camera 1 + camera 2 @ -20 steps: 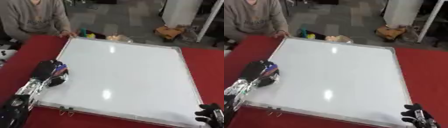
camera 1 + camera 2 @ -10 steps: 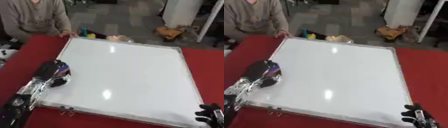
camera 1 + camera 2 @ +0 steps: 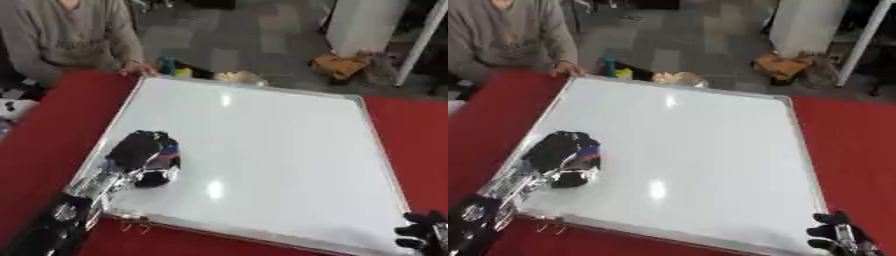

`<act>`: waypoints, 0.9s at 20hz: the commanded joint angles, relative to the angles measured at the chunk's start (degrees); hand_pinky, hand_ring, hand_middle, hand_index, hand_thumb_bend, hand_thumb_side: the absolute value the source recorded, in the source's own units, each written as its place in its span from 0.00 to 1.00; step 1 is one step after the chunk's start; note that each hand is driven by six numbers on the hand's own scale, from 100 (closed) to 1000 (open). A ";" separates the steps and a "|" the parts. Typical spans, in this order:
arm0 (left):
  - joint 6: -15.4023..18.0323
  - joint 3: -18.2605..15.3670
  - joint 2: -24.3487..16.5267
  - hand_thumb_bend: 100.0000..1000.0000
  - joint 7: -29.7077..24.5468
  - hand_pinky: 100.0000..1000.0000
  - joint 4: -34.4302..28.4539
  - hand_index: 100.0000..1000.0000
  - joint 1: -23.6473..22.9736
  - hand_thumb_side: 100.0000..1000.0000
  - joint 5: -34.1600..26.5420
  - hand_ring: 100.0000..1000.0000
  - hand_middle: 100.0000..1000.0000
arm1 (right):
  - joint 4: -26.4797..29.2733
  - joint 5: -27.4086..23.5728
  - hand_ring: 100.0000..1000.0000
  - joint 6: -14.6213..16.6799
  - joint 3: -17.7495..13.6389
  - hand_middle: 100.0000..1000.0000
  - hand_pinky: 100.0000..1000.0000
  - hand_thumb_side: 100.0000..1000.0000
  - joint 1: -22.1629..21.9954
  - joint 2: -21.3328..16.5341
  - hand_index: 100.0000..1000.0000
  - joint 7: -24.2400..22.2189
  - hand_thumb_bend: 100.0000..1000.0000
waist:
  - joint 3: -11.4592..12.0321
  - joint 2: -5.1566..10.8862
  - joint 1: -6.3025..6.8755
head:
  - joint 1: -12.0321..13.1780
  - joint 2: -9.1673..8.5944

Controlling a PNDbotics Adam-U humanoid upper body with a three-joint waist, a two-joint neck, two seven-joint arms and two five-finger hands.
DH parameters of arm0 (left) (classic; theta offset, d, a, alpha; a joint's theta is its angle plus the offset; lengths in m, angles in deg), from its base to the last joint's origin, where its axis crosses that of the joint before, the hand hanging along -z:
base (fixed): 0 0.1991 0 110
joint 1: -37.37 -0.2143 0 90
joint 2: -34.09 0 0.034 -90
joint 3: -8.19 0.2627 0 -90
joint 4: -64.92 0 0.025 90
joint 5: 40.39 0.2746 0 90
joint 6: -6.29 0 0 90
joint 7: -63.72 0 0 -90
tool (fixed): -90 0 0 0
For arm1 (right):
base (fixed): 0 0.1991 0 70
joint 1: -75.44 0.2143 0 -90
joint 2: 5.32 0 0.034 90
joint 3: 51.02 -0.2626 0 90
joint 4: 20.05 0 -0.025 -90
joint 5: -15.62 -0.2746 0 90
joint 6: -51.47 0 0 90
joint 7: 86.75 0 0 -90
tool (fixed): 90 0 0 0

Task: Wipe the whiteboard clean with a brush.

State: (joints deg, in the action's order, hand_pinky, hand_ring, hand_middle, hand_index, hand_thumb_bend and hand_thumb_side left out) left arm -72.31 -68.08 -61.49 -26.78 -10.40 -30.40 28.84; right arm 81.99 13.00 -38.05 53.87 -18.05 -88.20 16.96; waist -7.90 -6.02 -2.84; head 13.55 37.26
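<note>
Red worktop is covered by the whiteboard; the left hand is curled round a dark brush, mostly hidden beneath it, on the board's near-left area; the right hand is cut off, fingers indistinct.

Black hand, silver-jointed forearm

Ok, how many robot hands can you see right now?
2. The left hand is on the whiteboard near its left edge, over a brush. The right hand shows at the lower right corner, its fingers over the board's corner.
</note>
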 commanded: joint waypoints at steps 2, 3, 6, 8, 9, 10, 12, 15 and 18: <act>1.94 2.98 1.14 0.38 -2.28 0.52 -1.47 0.78 -0.11 0.70 -1.94 0.47 0.51 | 0.75 -0.12 0.59 0.10 -0.12 0.42 0.56 0.87 0.45 -0.75 0.65 0.00 0.00 | -0.30 0.06 -0.01 | 0.19 -0.31; 2.27 3.41 1.29 0.38 -2.71 0.52 -1.89 0.78 -0.04 0.70 -2.32 0.47 0.51 | 0.75 -0.12 0.59 0.09 -0.11 0.42 0.56 0.87 0.44 -0.74 0.65 -0.01 0.00 | -0.32 0.06 -0.02 | 0.21 -0.30; 3.08 4.48 1.75 0.37 -3.85 0.52 -3.13 0.78 0.29 0.70 -3.32 0.47 0.51 | 0.76 -0.11 0.59 0.07 -0.07 0.42 0.56 0.87 0.41 -0.72 0.65 -0.03 0.00 | -0.34 0.04 -0.08 | 0.24 -0.25; 3.53 5.09 2.04 0.38 -4.52 0.52 -3.94 0.78 0.75 0.70 -3.90 0.47 0.51 | 0.78 -0.12 0.59 0.07 -0.04 0.42 0.56 0.87 0.39 -0.71 0.65 -0.05 0.00 | -0.34 0.05 -0.13 | 0.26 -0.22; 3.82 5.46 2.20 0.38 -4.86 0.52 -4.36 0.78 1.10 0.70 -4.18 0.47 0.51 | 0.79 -0.12 0.59 0.06 -0.02 0.42 0.56 0.87 0.38 -0.70 0.65 -0.07 0.00 | -0.32 0.06 -0.16 | 0.28 -0.23; 4.10 5.82 2.34 0.39 -5.18 0.52 -4.73 0.78 1.47 0.69 -4.42 0.47 0.51 | 0.81 -0.13 0.59 0.06 0.00 0.42 0.56 0.87 0.38 -0.70 0.65 -0.09 0.00 | -0.32 0.07 -0.19 | 0.33 -0.23; 4.71 6.58 2.67 0.40 -5.77 0.53 -5.34 0.78 2.35 0.68 -4.80 0.47 0.51 | 0.86 -0.13 0.59 0.04 0.03 0.42 0.56 0.87 0.36 -0.71 0.65 -0.13 0.00 | -0.36 0.09 -0.26 | 0.41 -0.21; 5.75 7.85 3.45 0.40 -6.71 0.53 -5.99 0.78 4.06 0.68 -5.40 0.47 0.51 | 0.92 -0.14 0.59 0.00 0.07 0.42 0.56 0.87 0.29 -0.69 0.65 -0.18 0.00 | -0.45 0.11 -0.36 | 0.47 -0.18; 6.76 9.14 4.42 0.40 -7.63 0.53 -6.32 0.78 5.71 0.67 -5.91 0.46 0.51 | 0.92 -0.14 0.59 -0.04 0.16 0.42 0.55 0.87 0.27 -0.64 0.65 -0.27 0.00 | -0.64 0.11 -0.44 | 0.60 -0.13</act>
State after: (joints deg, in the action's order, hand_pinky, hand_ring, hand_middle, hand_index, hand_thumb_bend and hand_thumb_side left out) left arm -65.95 -59.39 -57.05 -33.94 -15.51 -25.92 23.39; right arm 81.99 12.99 -38.09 54.11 -18.09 -88.20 16.87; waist -8.50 -6.36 -3.35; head 14.02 37.25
